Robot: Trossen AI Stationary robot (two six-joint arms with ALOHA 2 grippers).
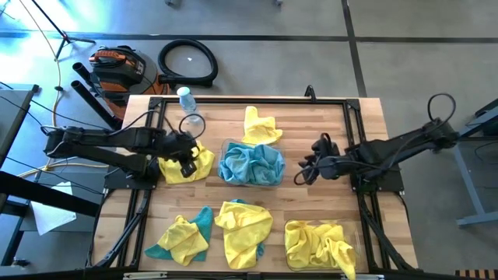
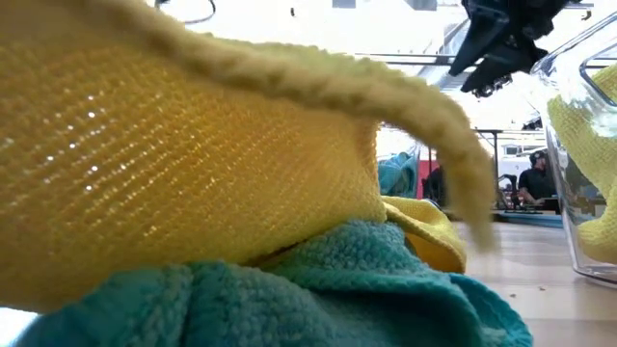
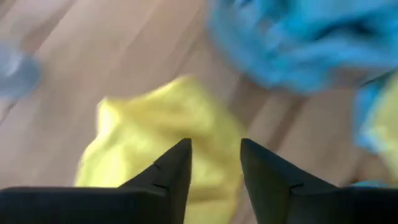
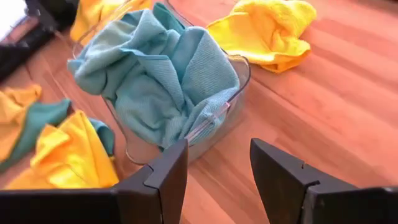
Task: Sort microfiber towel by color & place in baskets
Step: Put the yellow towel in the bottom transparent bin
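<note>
Teal towels (image 1: 250, 163) fill the centre basket (image 1: 225, 146) (yellow towels (image 1: 318, 243) elsewhere).

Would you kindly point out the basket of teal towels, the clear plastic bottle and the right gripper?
basket of teal towels (image 4: 239, 74), right wrist view, on its clear rim.
clear plastic bottle (image 1: 186, 99), high view, on its body.
right gripper (image 1: 299, 177), high view, between its fingertips.
</note>
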